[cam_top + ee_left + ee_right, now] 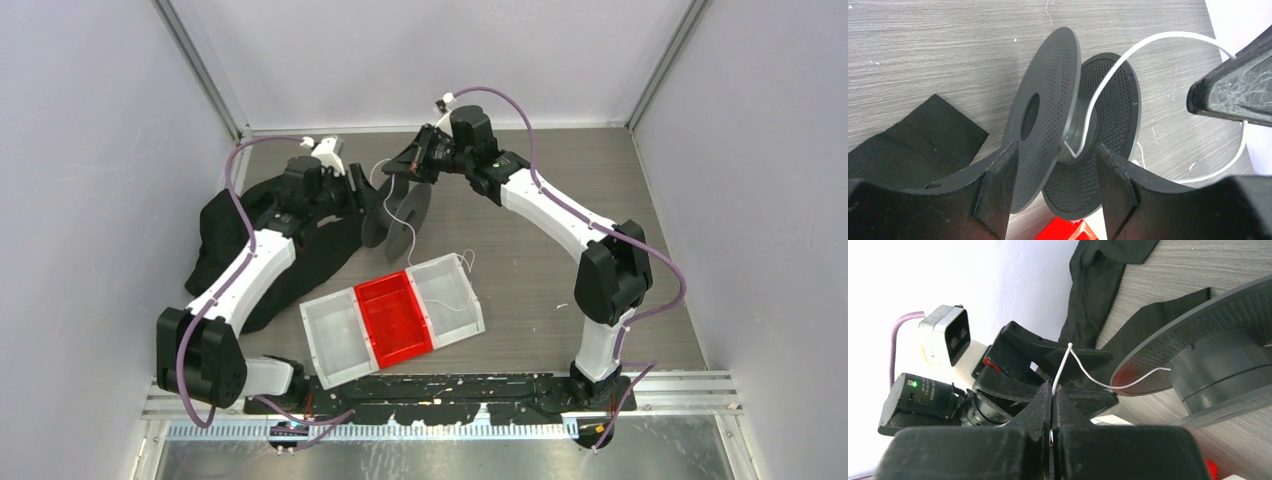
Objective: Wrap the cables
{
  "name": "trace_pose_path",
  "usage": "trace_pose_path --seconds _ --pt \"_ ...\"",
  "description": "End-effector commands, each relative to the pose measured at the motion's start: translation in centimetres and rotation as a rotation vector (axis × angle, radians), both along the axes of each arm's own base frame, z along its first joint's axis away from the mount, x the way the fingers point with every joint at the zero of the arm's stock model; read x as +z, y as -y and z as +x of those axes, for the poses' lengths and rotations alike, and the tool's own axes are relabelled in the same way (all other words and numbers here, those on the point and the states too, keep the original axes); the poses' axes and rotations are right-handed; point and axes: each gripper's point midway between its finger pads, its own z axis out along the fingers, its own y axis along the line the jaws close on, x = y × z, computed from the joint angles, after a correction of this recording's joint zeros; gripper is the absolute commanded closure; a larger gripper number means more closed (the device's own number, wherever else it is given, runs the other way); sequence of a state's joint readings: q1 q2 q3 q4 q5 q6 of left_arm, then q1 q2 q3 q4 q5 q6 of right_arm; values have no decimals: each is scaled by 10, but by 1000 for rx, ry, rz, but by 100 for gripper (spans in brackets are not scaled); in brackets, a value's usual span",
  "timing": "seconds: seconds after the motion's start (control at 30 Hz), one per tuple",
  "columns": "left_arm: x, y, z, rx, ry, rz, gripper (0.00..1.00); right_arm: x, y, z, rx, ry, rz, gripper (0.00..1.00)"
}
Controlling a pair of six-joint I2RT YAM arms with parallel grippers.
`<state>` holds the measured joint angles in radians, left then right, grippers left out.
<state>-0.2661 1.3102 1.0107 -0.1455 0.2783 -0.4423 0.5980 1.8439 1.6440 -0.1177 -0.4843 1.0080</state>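
Observation:
A dark grey perforated spool [1048,100] stands tilted between my left gripper's [1055,146] fingers, which are still partly open. A thin white cable [1148,42] hooks onto the spool's hub and arcs up to my right gripper [1053,389], which is shut on it. In the right wrist view the cable [1083,371] runs from the fingertips to the spool's hub [1218,362]. From above, the spool [395,215] sits between the left gripper [358,198] and the right gripper [400,170]. More white cable [450,298] lies in the tray's right compartment.
A three-part tray [335,340] with a red middle compartment [395,315] lies in front of the spool. Black fabric [225,235] is heaped under the left arm. The enclosure walls stand close at the back and sides.

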Motion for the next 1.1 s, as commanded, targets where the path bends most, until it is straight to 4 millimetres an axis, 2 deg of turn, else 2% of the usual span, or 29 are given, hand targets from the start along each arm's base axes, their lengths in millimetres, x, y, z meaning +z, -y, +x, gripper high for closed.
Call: trace_pose_path --seconds 0.0,0.57,0.8,1.07 --pt "8 13 12 -4 73 35 41 32 -3 5 7 57 70 99" --pt "3 11 15 16 91 84 41 45 2 8 -5 62 109 100" --pt "10 13 25 33 111 72 40 47 0 9 3 52 132 99" --pt "7 15 32 41 109 63 42 46 0 7 4 46 133 100"
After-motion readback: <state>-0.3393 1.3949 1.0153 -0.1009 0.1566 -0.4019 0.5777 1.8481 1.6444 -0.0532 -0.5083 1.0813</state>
